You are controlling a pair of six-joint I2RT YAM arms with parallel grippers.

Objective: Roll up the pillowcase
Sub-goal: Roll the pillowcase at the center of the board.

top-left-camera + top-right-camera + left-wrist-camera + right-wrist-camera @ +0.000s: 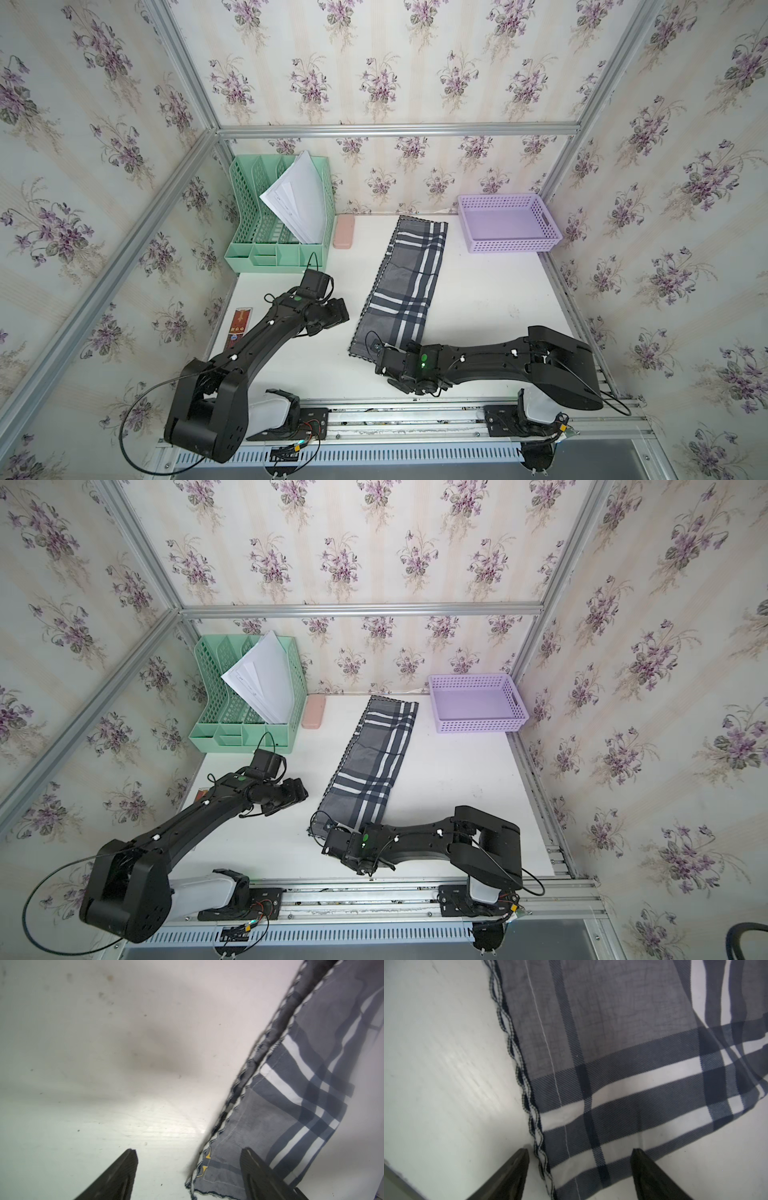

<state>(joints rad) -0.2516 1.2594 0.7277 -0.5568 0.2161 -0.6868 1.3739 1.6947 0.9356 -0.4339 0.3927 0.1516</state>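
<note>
1. My left gripper [188, 1150] has its jaws spread wide with nothing between them. In the left wrist view one finger hangs over bare table, its mate over the cloth near a corner.
2. My right gripper [580, 1150] is equally wide and empty, and it straddles the dark scalloped hem.
3. The pillowcase [405, 286] lies flat on the table [490, 299] as a long, narrow folded strip set on a diagonal. Its near end is under the right wrist. Its far end is by the back wall, between the pink case [343, 231] and the purple basket [509, 226]. I see no roll begun.
4. Pinching only the top layer would likely open the fold as I turn the end over.
5. In a top view the left gripper sits farther up the strip than the right. Starting from uneven holds, I'd expect a skewed, cone-shaped roll.
6. The thin cloth may slide on the smooth tabletop instead of curling.
7. Because the strip lies at an angle, a drifting roll could run toward the basket.
</note>
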